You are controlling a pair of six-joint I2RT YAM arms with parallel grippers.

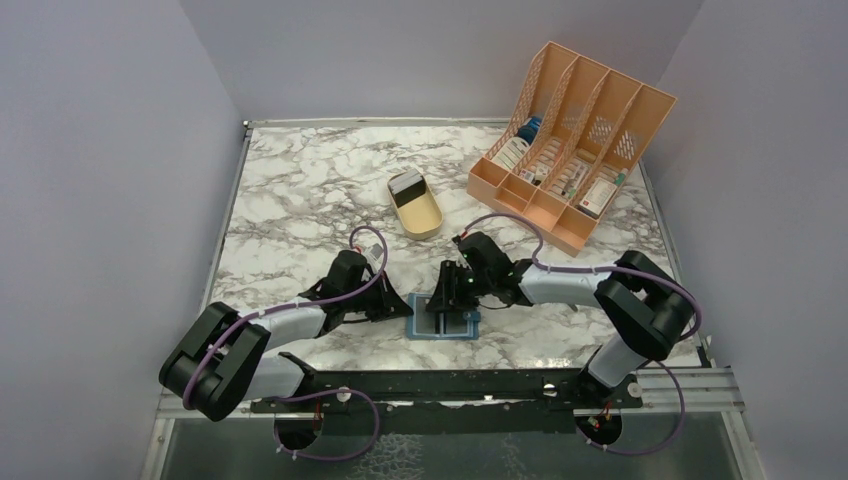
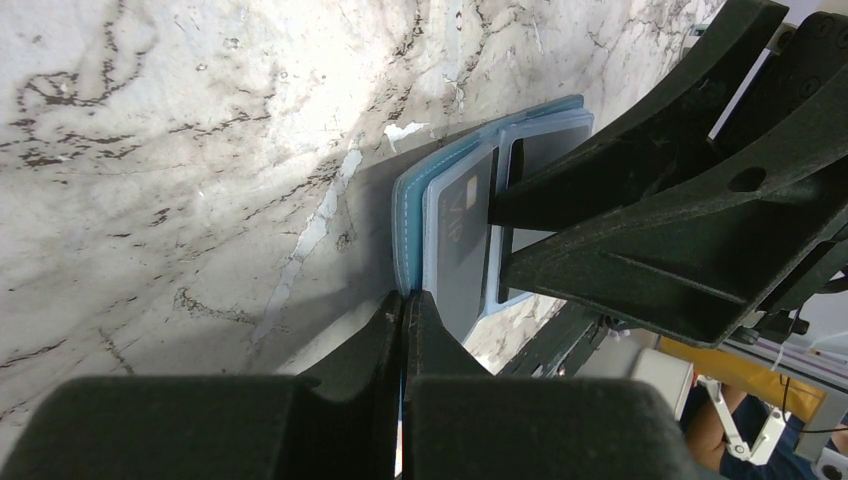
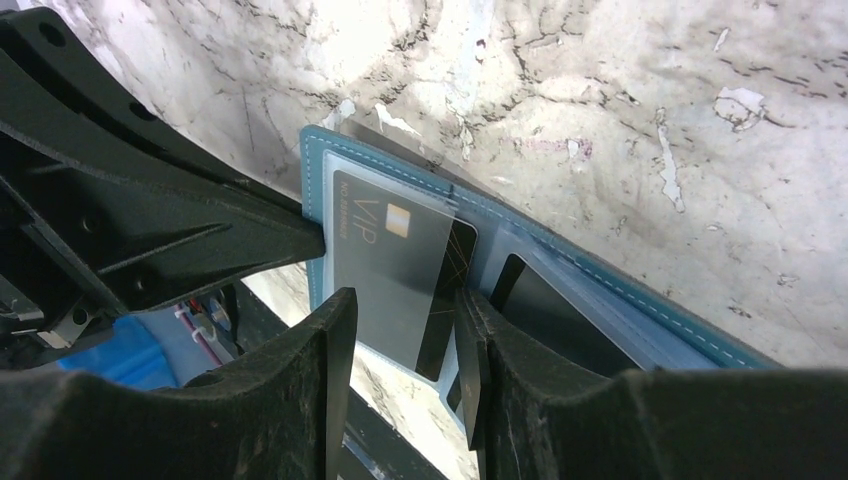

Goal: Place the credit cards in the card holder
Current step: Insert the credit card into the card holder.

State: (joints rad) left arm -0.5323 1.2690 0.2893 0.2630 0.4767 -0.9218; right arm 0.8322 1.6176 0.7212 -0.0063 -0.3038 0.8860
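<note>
**Card holder** [image 3: 610, 300]: flat folding wallet, lying open near the middle of the worktop's [image 1: 300, 190] near edge. Pale blue pocketed faces, darker teal stitched border, clear sleeve.

**VIP card** [image 3: 385, 250]: dark, gold chip, lettered "VIP", lying over the holder's sleeve. How far it sits inside is hard to tell.

**Second dark card** [image 3: 545, 305]: in the neighbouring pocket.

**Right gripper** [image 3: 405, 345]: fingers part-way apart, over the VIP card's face.

**Left gripper** [image 2: 404, 325]: fingers pressed together, tips touching the holder's edge.

**Tan tray** [image 1: 415, 205]: near the middle of the worktop's far half.

**Orange file rack** [image 1: 570, 140]: toward the far right corner.
</note>
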